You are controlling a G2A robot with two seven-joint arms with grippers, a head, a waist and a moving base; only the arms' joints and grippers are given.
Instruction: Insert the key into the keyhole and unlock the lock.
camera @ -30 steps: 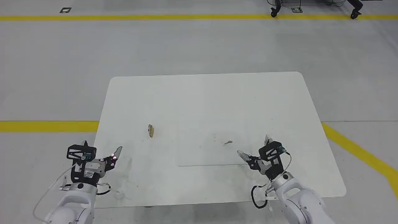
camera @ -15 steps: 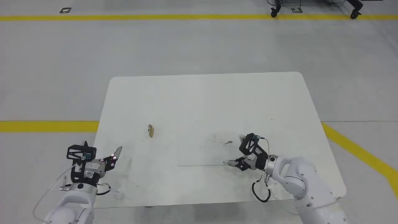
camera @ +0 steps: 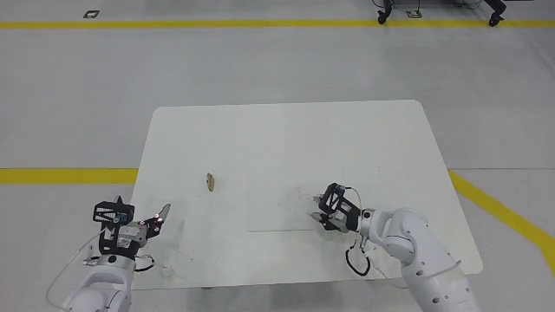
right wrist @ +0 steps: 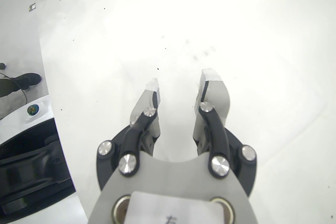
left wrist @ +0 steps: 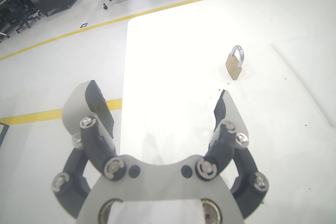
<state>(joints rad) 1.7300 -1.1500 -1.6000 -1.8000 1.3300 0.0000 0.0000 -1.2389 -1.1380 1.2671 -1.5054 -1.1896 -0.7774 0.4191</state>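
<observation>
The padlock (camera: 210, 182) stands on the bench (camera: 286, 134) a little left of centre in the top view, brass body down and steel shackle up. The key (camera: 315, 198) is a small pale sliver lying flat, lower right of centre and well apart from the padlock. The right gripper (camera: 321, 217) sits just below the key in that frame, low over the bench, its fingers spread part way with nothing between them. The left gripper (left wrist: 160, 100) waits at the lower left corner of the bench, fingers spread wide and empty, facing the padlock.

The step in hand looks to be picking up the key. It is thin and flat, so the fingers should straddle its broad head, come down until the tips meet the bench, and close slowly so the key does not skid away. A grip on the head alone would leave the blade free and straight for the keyhole. The padlock looks light and likely to tip, so the left gripper should steady its body first. I cannot tell which face carries the keyhole.
</observation>
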